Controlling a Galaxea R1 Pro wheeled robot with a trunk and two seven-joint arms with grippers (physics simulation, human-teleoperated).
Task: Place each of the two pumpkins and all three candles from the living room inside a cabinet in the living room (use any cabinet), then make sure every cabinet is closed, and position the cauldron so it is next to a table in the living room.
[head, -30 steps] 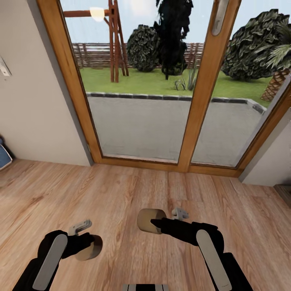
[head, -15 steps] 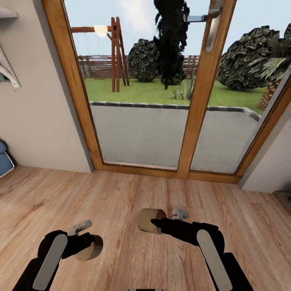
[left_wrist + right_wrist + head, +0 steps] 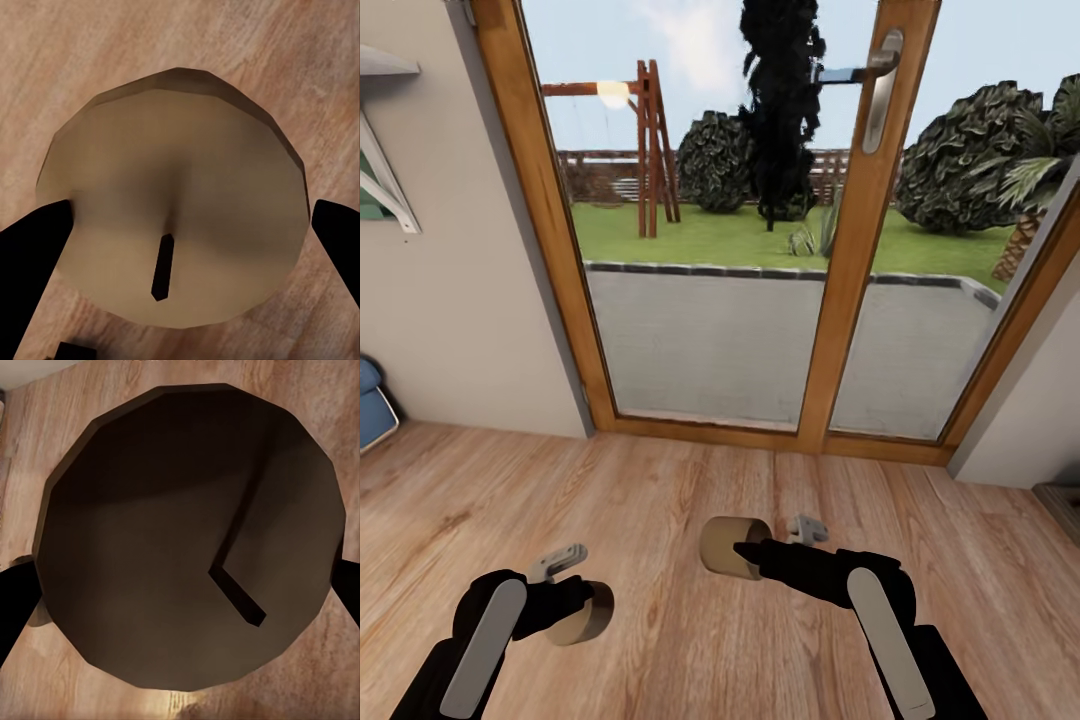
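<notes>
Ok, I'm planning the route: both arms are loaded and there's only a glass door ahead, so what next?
Probably turn the base away. Each pincer, left and right, grips a candle, and ahead stands the glass door, with no cabinet in sight.

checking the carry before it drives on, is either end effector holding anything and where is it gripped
Both are. The left end effector grips one candle by its round sides; the right end effector grips another candle likewise.

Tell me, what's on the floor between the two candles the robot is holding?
Nothing: in the head view, bare wood floor lies between the left candle and the right candle.
</notes>
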